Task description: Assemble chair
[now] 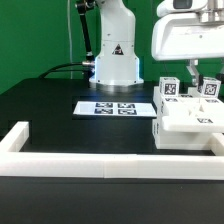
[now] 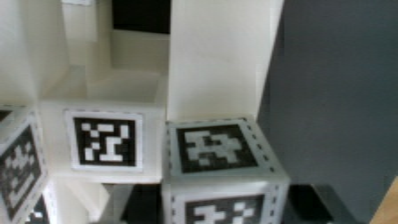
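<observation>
Chair parts being gripped near the border rail

The marker board [image 1: 112,107] is being shown centrally; at the exterior view's right, the chair [image 1: 186,120] is resting inside the white border rail [image 1: 100,155], and a tagged upright part [image 2: 210,165] is being pinched by the gripper [image 1: 197,76]

Chair [image 1: 190,115] cut off by exterior view's right edge; fingers [image 1: 196,78] half hidden between tagged posts. Wrist view blurred, chair parts [image 2: 214,150] cropped, fingertips seen at the bottom.
</observation>
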Motion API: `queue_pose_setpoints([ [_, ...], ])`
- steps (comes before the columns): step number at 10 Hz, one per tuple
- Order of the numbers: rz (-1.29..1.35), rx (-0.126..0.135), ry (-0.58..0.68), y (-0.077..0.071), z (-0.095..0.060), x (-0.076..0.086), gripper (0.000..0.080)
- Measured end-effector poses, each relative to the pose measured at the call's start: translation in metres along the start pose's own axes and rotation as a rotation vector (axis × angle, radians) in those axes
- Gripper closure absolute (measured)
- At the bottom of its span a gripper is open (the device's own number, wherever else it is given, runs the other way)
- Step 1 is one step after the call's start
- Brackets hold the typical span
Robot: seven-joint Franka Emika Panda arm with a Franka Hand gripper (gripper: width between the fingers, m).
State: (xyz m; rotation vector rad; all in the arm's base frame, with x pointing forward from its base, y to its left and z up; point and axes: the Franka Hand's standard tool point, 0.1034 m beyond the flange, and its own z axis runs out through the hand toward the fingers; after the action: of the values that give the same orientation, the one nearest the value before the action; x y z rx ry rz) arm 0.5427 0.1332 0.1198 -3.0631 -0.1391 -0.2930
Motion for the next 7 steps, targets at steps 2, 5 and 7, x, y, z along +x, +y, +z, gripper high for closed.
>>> queue_pose_setpoints([
  [2,0.026,0.0,0.0,0.0,0.0,0.0,0.0515],
  [5,0.302,0.019,0.018,0.0012,0.0006,-0.0008,0.0515],
  [7,0.524,0.036,0.036,0.0008,0.0003,0.0,0.0515],
])
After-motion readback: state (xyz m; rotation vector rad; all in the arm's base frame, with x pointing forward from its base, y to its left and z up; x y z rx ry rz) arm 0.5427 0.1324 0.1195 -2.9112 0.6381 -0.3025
